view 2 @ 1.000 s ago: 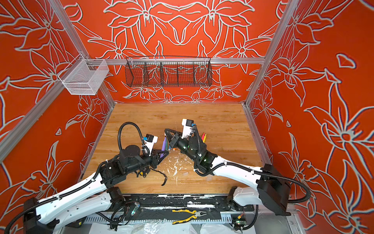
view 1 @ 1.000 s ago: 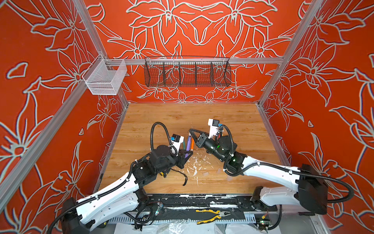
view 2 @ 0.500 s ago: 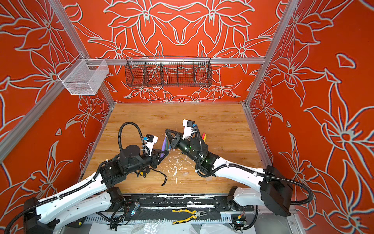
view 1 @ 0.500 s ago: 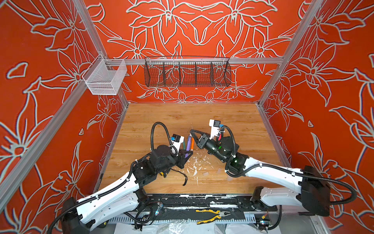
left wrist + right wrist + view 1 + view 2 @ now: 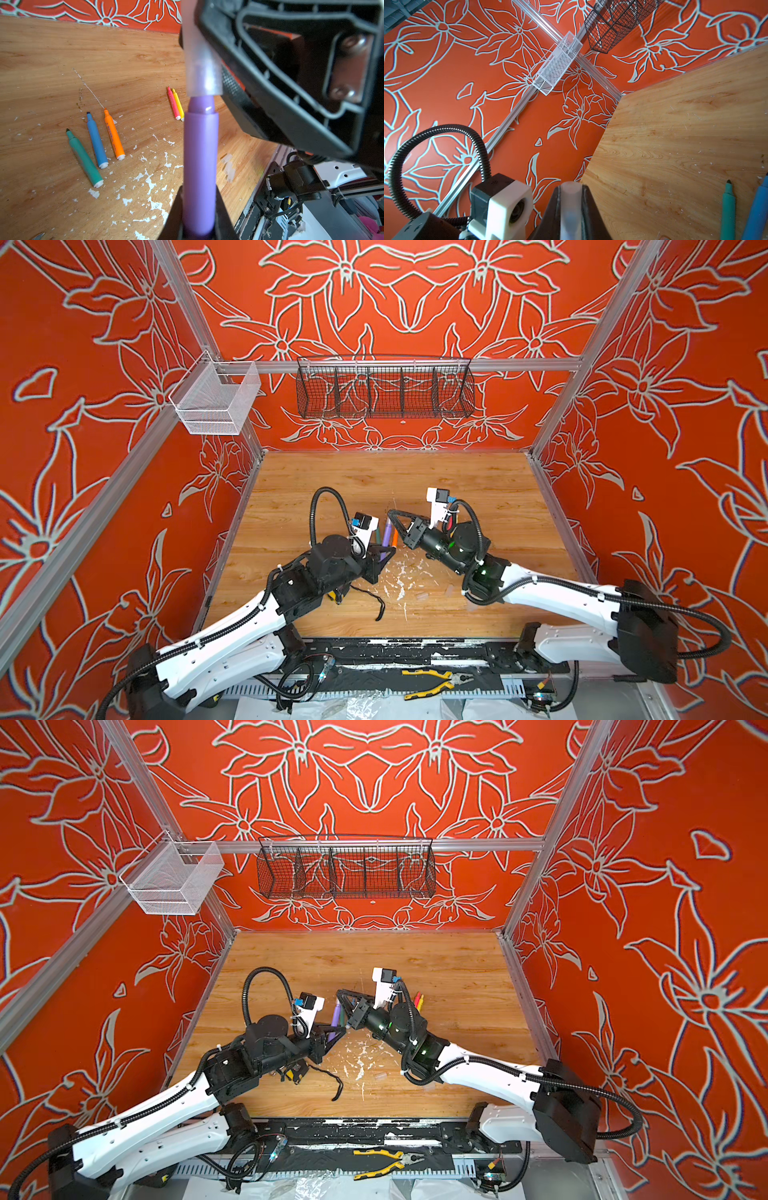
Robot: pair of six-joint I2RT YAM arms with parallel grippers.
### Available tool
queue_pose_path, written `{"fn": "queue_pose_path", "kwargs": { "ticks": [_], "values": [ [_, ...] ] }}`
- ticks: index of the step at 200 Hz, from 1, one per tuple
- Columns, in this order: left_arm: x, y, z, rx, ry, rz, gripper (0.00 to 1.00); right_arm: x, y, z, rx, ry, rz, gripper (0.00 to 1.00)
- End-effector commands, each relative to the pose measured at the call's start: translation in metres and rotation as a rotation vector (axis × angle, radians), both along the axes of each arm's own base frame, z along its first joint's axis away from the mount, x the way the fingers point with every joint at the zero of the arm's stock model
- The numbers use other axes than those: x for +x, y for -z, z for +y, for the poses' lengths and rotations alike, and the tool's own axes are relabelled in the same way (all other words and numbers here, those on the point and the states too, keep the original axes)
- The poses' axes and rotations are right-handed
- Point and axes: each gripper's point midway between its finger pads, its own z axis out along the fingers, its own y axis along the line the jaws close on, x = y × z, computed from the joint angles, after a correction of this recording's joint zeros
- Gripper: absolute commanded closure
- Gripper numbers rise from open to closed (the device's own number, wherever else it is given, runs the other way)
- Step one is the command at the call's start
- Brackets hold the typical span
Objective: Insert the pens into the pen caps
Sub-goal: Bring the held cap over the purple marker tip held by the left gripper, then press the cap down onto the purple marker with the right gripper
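Above mid-table (image 5: 415,472), L gripper (image 5: 199,212) is clamped on the purple pen (image 5: 200,149) low on its barrel. R gripper (image 5: 571,207) is closed on a clear cap (image 5: 202,79). The cap mouth is over the tip & sits on the pen's narrow neck. A band of neck still shows btw cap rim & barrel shoulder, so prob. not seated yet. The cap looks to lean a bit off the pen's axis.

To finish well, imo:
- Straighten the cap first so the axes line up.
- Push along the pen axis only, short & steady, till rim meets shoulder.
- L should only brace, no twist. Its grip is far from the tip, so a hard push may slide the pen back thru the jaws.
- R holds a slick, thin tube, so over-squeezing could ovalise it & jam it.

Relative to the purple pen:
- Teal (image 5: 84,158), blue (image 5: 96,141) & orange (image 5: 113,135) pens lie uncapped on the table, close by.
- Pink (image 5: 173,104) & yellow (image 5: 178,105) lie touching side by side, beyond R gripper.
- Spare caps (image 5: 228,168) lie toward the robot's base.
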Motion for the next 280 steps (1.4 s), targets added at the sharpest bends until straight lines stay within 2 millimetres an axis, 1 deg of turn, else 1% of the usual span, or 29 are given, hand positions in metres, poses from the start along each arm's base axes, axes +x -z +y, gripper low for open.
{"fn": "queue_pose_path", "kwargs": {
  "ticks": [1,17,27,46,62,67,75,85,89,95,101,119,143,159,178,193,206,218,248,280],
  "values": [
    [0.009,-0.027,-0.003,-0.017,-0.013,-0.089,1.00,-0.015,0.020,0.010,-0.033,-0.068,0.030,0.91],
    [0.013,-0.028,-0.002,0.006,-0.028,-0.098,1.00,-0.017,0.024,0.007,-0.035,-0.061,0.030,0.90],
    [0.015,-0.030,-0.002,0.009,-0.033,-0.100,1.00,-0.017,0.026,0.004,-0.037,-0.054,0.030,0.87],
    [0.015,-0.035,-0.005,-0.005,-0.024,-0.108,1.00,-0.019,0.030,-0.001,-0.039,-0.041,0.029,0.83],
    [0.015,-0.038,-0.007,-0.011,-0.012,-0.113,1.00,-0.019,0.029,-0.004,-0.042,-0.035,0.024,0.81],
    [0.014,-0.039,-0.008,-0.012,-0.007,-0.118,1.00,-0.020,0.029,-0.005,-0.044,-0.035,0.021,0.77],
    [0.014,-0.039,-0.008,-0.010,0.000,-0.124,1.00,-0.021,0.029,-0.007,-0.046,-0.035,0.019,0.67],
    [0.014,-0.038,-0.008,-0.007,0.000,-0.131,1.00,-0.022,0.029,-0.009,-0.046,-0.031,0.013,0.45],
    [0.014,-0.037,-0.007,-0.004,0.000,-0.133,1.00,-0.022,0.030,-0.011,-0.048,-0.028,0.011,0.38],
    [0.013,-0.036,-0.007,0.002,0.001,-0.138,1.00,-0.023,0.029,-0.014,-0.050,-0.020,0.003,0.32],
    [0.012,-0.035,-0.006,0.010,0.007,-0.146,1.00,-0.024,0.029,-0.018,-0.055,-0.011,-0.002,0.29],
    [0.009,-0.030,-0.001,0.037,0.013,-0.179,1.00,-0.026,0.028,-0.033,-0.070,0.024,-0.020,0.26],
    [0.004,-0.020,0.007,0.071,0.021,-0.239,1.00,-0.033,0.022,-0.056,-0.093,0.068,-0.050,0.26],
    [-0.001,-0.014,0.009,0.080,0.045,-0.269,1.00,-0.039,0.012,-0.068,-0.107,0.080,-0.093,0.27],
    [-0.009,-0.003,0.005,0.095,0.104,-0.281,1.00,-0.049,-0.002,-0.073,-0.112,0.056,-0.148,0.28],
    [-0.015,0.004,0.000,0.106,0.155,-0.281,1.00,-0.053,-0.010,-0.072,-0.121,0.032,-0.168,0.30],
    [-0.018,0.008,-0.005,0.114,0.191,-0.278,1.00,-0.055,-0.015,-0.067,-0.133,0.010,-0.174,0.35],
    [-0.019,0.011,-0.008,0.117,0.208,-0.277,1.00,-0.054,-0.014,-0.061,-0.144,-0.007,-0.171,0.37],
    [-0.024,0.016,-0.016,0.110,0.257,-0.274,1.00,-0.049,-0.011,-0.048,-0.168,-0.024,-0.167,0.38],
    [-0.019,0.021,-0.018,0.137,0.250,-0.260,1.00,-0.048,-0.014,-0.040,-0.171,-0.043,-0.177,0.39]
  ]
}}
